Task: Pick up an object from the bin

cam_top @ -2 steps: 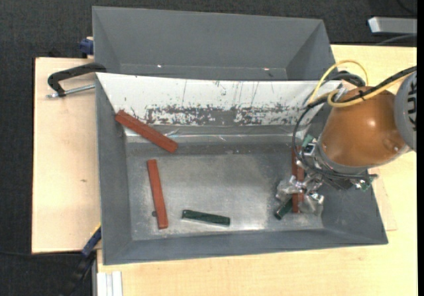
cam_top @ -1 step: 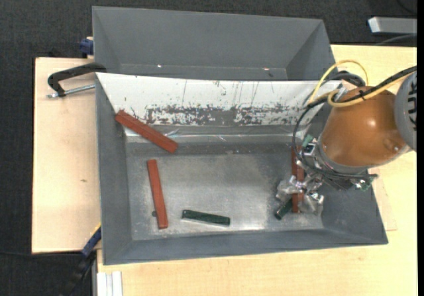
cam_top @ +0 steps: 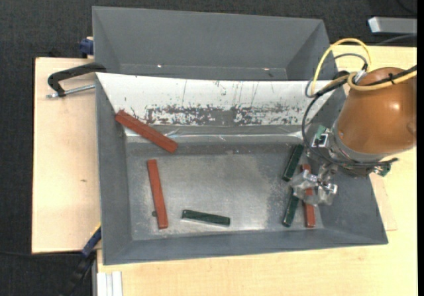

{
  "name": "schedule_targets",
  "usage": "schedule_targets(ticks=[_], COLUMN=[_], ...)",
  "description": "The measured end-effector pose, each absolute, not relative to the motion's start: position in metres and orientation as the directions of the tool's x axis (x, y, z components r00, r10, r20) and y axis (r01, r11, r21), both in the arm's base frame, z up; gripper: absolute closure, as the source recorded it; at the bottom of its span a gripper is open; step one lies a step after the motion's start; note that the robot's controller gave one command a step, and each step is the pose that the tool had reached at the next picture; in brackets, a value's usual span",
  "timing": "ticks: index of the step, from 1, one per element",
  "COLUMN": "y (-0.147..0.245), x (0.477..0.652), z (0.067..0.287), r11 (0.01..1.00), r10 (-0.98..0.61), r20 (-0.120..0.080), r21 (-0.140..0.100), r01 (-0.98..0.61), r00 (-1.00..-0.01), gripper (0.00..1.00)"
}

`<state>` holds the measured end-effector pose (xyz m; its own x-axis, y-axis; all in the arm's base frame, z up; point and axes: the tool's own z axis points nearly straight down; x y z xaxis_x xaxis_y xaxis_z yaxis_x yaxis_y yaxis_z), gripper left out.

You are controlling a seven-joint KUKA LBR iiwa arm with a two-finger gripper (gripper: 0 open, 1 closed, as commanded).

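Camera view has my gripper low in the near right corner of the bin, over a small cluster. A short red stick and a dark green stick lie side by side just toward the near edge from it. A second green stick lies just toward the back wall. I cannot tell whether my gripper is open or closed, or whether it has hold of anything.

To do this well, I judge I should centre on one stick only and straddle its narrow width. I should also avoid the sloping right wall, so nothing jams or gets nudged aside.
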<state>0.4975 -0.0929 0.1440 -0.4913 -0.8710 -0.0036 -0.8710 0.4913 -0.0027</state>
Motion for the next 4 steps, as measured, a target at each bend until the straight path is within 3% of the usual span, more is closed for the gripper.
schedule_targets(ticks=[1,2,3,4], y=[-0.093,-0.09,-0.092,-0.092], x=[0.498,0.521,0.507,0.507], z=[0.144,0.101,0.072,0.072], r11=[0.491,0.48,0.471,0.47], r10=[-0.871,-0.877,-0.882,-0.882], r20=[-0.004,-0.003,-0.003,-0.003], r21=[-0.002,-0.004,-0.002,-0.002], r01=[-0.871,-0.877,-0.882,-0.882], r00=[-0.491,-0.48,-0.47,-0.47], gripper=[1.0,1.0,0.0,1.0])
